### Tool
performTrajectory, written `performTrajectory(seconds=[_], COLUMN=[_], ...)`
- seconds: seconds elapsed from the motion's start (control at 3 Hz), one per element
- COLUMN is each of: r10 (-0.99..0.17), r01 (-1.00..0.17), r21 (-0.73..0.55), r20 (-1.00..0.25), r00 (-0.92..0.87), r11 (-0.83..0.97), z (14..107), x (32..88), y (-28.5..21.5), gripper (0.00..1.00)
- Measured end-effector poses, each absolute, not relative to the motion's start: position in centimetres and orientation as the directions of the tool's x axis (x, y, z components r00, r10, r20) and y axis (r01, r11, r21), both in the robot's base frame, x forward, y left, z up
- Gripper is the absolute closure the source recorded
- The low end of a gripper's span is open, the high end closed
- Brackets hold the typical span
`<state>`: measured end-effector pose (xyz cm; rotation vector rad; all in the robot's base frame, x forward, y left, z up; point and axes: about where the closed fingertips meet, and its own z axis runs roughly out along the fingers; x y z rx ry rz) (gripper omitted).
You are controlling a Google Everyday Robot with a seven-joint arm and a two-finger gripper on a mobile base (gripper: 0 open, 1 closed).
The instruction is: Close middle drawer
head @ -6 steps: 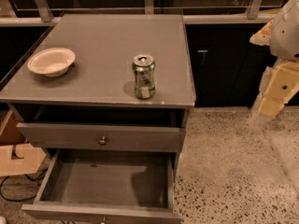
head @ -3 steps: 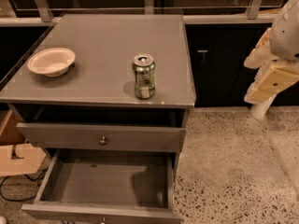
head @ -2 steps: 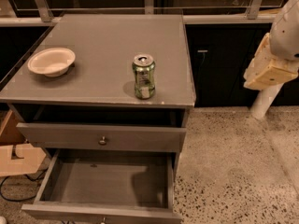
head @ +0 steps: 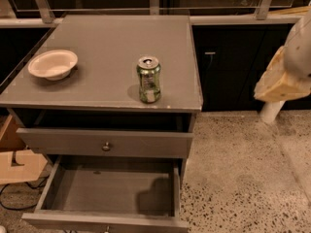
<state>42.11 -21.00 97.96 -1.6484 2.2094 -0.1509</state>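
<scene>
The middle drawer [head: 109, 191] is pulled far out at the bottom of the camera view, and its grey inside is bare. Its front runs along the lower edge of the frame [head: 102, 222]. Above it, the uppermost grey drawer [head: 104, 142] with a small round knob [head: 106, 146] stands slightly out from the cabinet. My gripper [head: 279, 89], beige and white, hangs at the right edge of the view. It is well to the right of the cabinet, above the floor, and touches nothing.
A green soda can [head: 148, 79] stands upright on the grey cabinet top [head: 121, 42], and a white bowl [head: 52, 63] sits at its left. Dark cupboards [head: 228, 57] line the back right. Speckled floor [head: 243, 178] lies to the right. Cardboard [head: 14, 164] lies at the left.
My gripper has shifted slightly down at the right edge. The drawers, can and bowl have not moved.
</scene>
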Motion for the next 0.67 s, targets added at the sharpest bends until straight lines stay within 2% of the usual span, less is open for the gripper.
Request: performTrajectory(seconds=[0.33, 0.67], r10=[-0.938, -0.935], r01=[-0.908, -0.928], r21=[-0.268, -0.175], r20=[-0.221, -0.199], r00=[-0.268, -0.294], r11=[0.322, 0.329], z=[94.1, 89.5], x=[38.9, 35.7], y=[-20.0, -18.9], gripper=[1.0, 1.0])
